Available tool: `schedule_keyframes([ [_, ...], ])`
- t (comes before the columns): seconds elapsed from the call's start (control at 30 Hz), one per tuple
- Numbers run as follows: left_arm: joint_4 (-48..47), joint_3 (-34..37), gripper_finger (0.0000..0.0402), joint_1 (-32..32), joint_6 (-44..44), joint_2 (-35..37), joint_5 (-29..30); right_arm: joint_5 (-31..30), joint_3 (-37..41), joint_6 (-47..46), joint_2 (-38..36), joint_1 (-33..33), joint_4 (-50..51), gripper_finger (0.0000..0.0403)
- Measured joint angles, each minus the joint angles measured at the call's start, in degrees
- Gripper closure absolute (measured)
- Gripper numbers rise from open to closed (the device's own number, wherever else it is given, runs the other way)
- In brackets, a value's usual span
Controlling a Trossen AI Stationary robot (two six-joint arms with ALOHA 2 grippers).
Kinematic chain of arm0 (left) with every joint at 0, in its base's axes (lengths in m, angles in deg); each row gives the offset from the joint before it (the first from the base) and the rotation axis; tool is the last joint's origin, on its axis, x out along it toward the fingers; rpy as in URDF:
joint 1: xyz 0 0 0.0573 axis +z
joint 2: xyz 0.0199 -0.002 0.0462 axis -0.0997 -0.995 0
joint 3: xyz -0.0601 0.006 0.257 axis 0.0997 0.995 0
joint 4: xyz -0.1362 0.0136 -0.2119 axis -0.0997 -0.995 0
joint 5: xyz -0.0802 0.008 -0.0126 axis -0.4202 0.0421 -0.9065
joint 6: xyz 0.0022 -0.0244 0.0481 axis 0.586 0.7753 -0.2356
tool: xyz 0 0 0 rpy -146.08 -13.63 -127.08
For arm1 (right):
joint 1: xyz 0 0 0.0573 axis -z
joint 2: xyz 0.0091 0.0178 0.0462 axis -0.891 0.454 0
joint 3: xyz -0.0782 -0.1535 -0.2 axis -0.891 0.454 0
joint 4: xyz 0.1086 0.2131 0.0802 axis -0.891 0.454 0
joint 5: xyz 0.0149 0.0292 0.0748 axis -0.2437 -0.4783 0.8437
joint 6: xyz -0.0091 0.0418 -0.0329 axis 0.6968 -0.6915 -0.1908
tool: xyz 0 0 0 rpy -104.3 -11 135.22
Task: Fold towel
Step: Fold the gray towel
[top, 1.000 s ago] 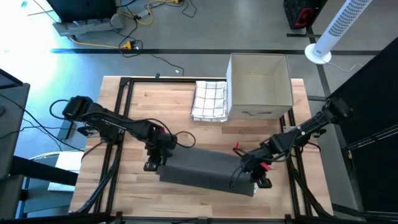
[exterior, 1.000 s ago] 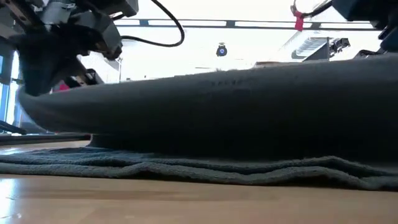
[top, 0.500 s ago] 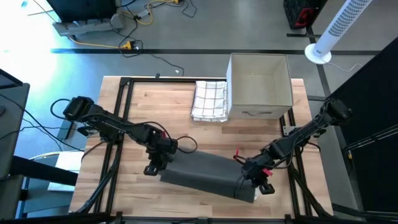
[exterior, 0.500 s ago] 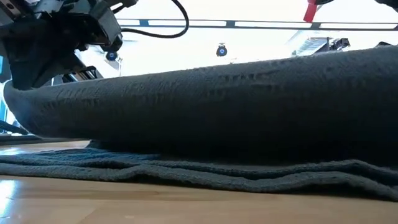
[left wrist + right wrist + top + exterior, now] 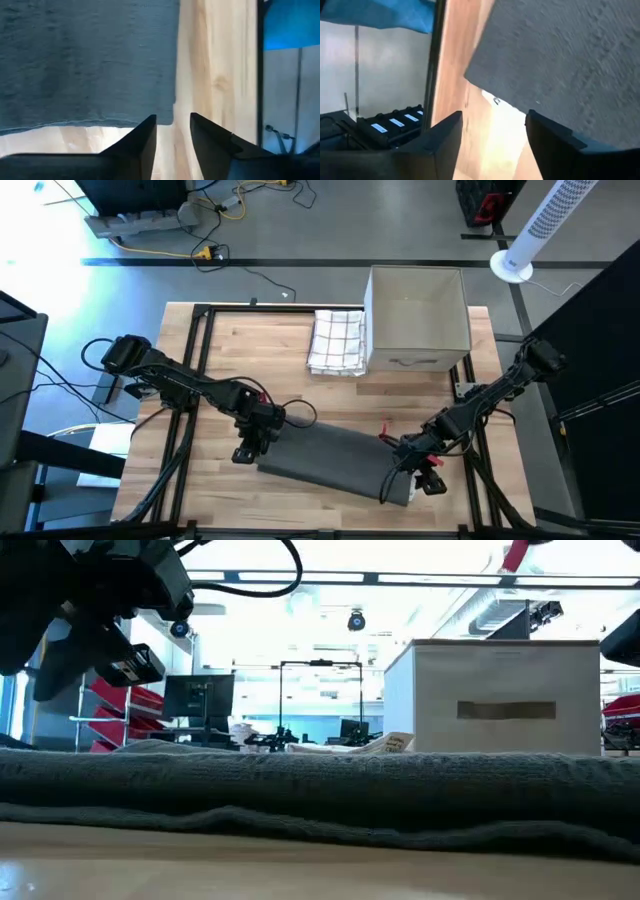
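While towel (image 5: pixel 335 462) lies folded at table's 6 o'clock edge, I log: left gripper (image 5: pixel 247 450) at its 9 o'clock corner, right gripper (image 5: pixel 425 480) at 3 o'clock; both sets of fingers apart, empty, apparently releasing.

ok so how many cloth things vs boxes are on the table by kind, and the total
dark grey towel: 1
checked cloth: 1
white box: 1
total: 3, with 2 cloth things and 1 box
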Motion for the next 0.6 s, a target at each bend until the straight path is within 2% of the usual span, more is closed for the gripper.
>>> schedule_keyframes([
  [0.1, -0.7, 0.0, 0.0271, 0.2, -1.6, 0.0, 5.7, -4.7, 0.0, -4.0, -0.2, 0.5, 1.7, 0.0191],
  [0.2, -0.7, 0.0, 0.0271, 1.1, -2.3, 0.0, 8.8, -9.8, 0.0, -6.8, -0.2, 0.6, 1.7, 0.0207],
  [0.33, -0.5, 0.0, 0.0284, 3.4, -5.1, 0.0, 10.4, -14.6, 0.0, -8.5, -0.2, 0.5, 1.3, 0.0268],
  [0.4, 1.6, 0.5, 0.0301, 4.5, -6.6, -0.2, 12.5, -14.5, 1.3, -9.8, -0.3, 0.6, -2.3, 0.0316],
  [0.47, 6.2, 2.3, 0.0327, 5.6, -7.1, -0.4, 12.1, -13.9, 4.3, -12.8, -0.3, 0.5, -7.5, 0.0371],
  [0.5, 9.0, 3.7, 0.0343, 6.0, -6.8, -0.5, 10.9, -13.4, 6.2, -14.7, -0.3, 0.5, -10.8, 0.0386],
  [0.6, 13.9, 6.4, 0.0390, 6.2, -5.7, -1.4, 9.1, -13.1, 10.9, -22.0, -0.3, 0.1, -19.3, 0.0392],
])
